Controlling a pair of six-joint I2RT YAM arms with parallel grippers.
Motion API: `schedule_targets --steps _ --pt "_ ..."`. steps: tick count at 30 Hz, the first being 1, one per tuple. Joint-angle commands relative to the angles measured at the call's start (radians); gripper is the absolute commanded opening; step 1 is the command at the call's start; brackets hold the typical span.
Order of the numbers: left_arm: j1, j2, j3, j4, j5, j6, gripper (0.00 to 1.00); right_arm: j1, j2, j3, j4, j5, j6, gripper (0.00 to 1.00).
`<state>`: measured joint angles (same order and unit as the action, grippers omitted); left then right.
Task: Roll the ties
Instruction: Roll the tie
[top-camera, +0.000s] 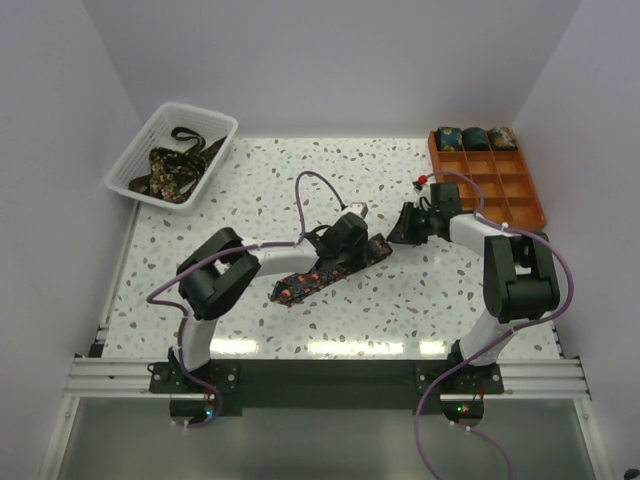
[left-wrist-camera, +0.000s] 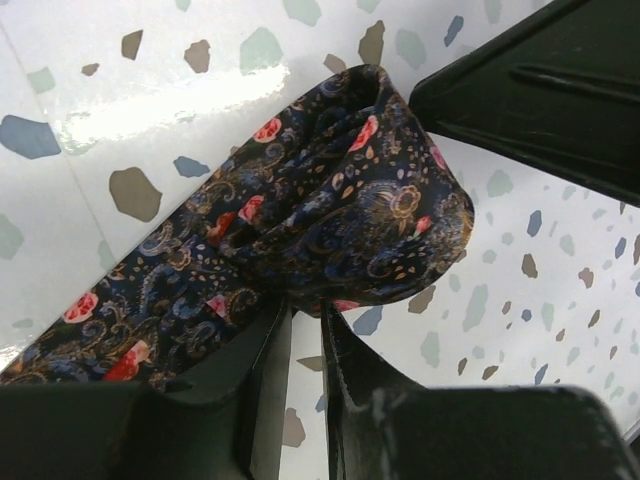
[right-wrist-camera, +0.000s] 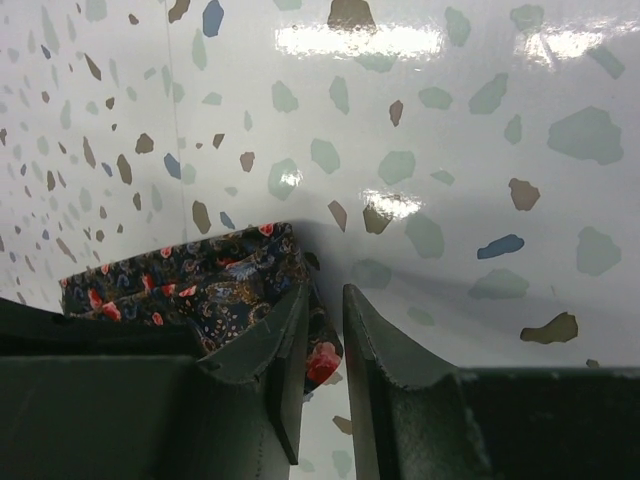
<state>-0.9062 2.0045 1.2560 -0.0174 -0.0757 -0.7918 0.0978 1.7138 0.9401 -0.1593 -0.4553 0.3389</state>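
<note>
The tie (top-camera: 318, 272) is trailing behind the left gripper (left-wrist-camera: 306, 325), with its fold (left-wrist-camera: 370, 220) standing just ahead of the tips. Those jaws are sitting narrow at the fold's edge, and I cannot tell whether they are pinching it. The right gripper (right-wrist-camera: 322, 300) is showing a narrow slit, the tie's corner just inside. To roll well, I would be keeping the fold tight and square to the strip.

The necktie (left-wrist-camera: 340, 220) is soft, matt printed cloth; the speckled tabletop (right-wrist-camera: 450, 150) is smooth and glossy; the mesh basket (top-camera: 135, 148) looks plastic.
</note>
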Motion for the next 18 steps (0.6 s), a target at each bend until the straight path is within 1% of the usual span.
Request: schedule_targets --steps 1,8,16,18 --pt "0.015 -0.055 -0.021 0.019 -0.027 0.016 0.23 0.003 -0.048 -0.003 0.014 -0.065 -0.02 0.24" --pt "0.024 -0.061 -0.046 0.019 -0.029 0.012 0.23 0.026 -0.074 0.012 -0.019 -0.094 -0.031 0.24" --pt "0.029 -0.067 -0.047 0.019 -0.033 0.005 0.23 0.065 -0.112 0.016 -0.048 -0.091 -0.034 0.23" --pt "0.03 -0.079 -0.052 -0.013 -0.033 0.003 0.23 0.069 -0.117 0.016 -0.054 -0.089 -0.031 0.23"
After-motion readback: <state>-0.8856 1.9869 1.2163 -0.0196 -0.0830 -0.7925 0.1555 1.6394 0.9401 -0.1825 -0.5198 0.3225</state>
